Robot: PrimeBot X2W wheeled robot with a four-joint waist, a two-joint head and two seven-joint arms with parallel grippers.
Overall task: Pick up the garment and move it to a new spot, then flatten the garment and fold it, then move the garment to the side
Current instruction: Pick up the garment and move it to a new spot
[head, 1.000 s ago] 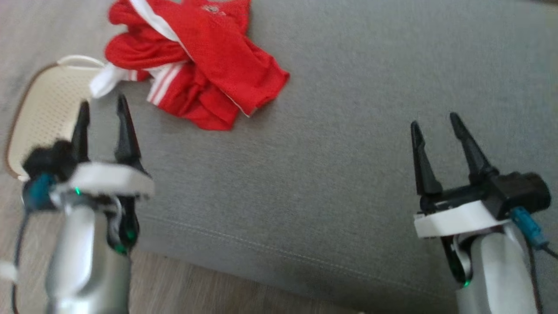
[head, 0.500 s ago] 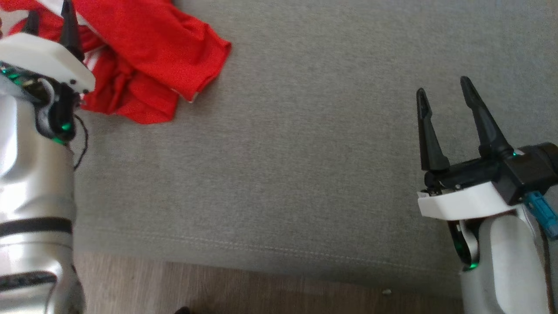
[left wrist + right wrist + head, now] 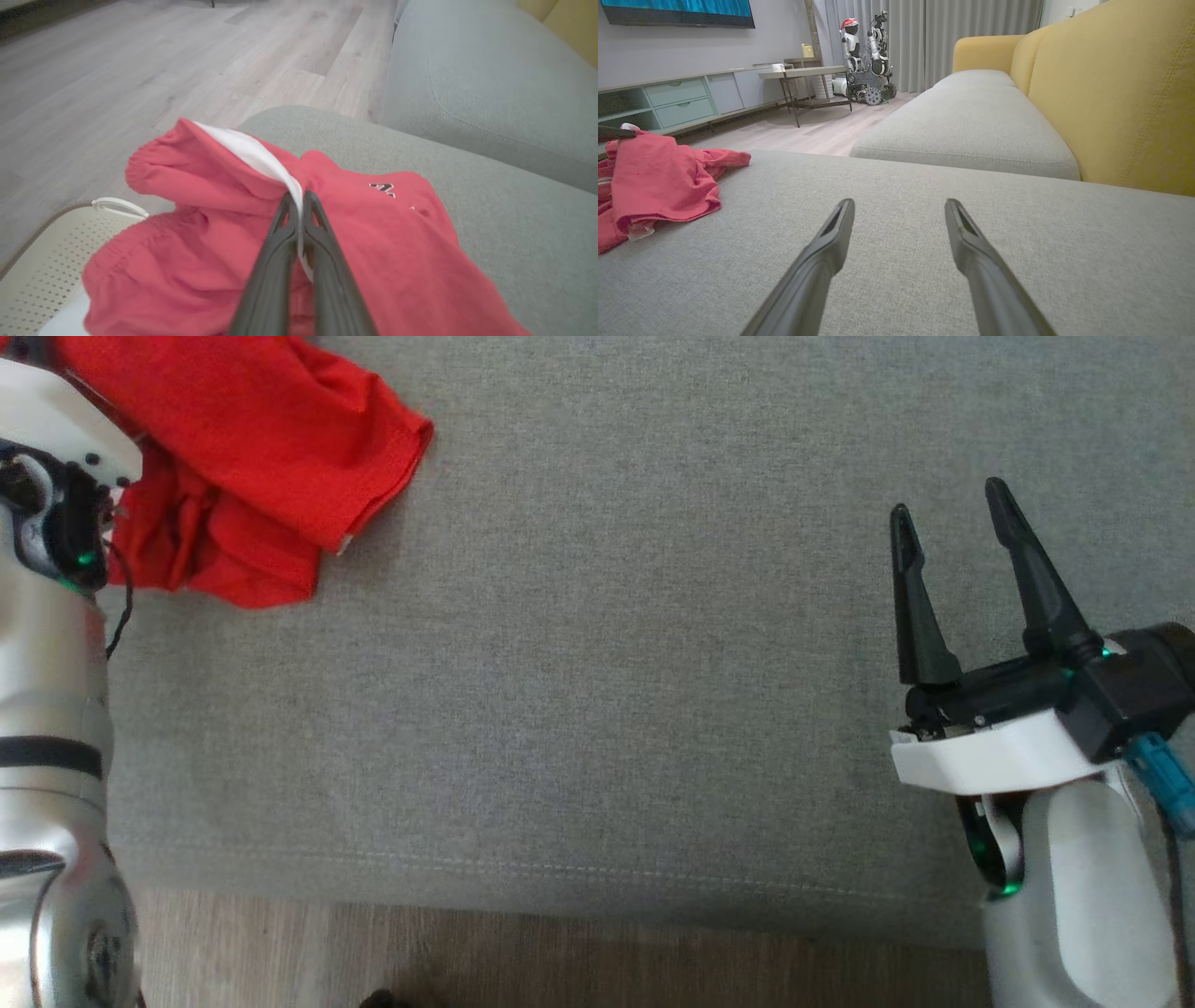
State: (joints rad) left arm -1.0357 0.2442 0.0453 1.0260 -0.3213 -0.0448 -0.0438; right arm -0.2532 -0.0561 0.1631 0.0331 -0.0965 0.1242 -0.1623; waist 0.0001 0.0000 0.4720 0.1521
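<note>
My left gripper (image 3: 299,200) is clamped on the garment (image 3: 373,242), its two fingers pressed together around a fold of the white stripe (image 3: 252,154) that runs across the red cloth. The garment lies crumpled at the left edge of the cushion (image 3: 607,663), well back from the front edge, with one loose flap spread toward the cushion's middle. Just past that left edge a pale perforated basket (image 3: 42,252) sits lower down on the wood floor (image 3: 140,70). My right gripper (image 3: 948,497) hangs near the cushion's right side, well apart from the garment, its fingers spread wide with nothing between them and only bare grey fabric below. Beyond it a second grey cushion (image 3: 971,116) runs along a yellow backrest (image 3: 1111,93).
</note>
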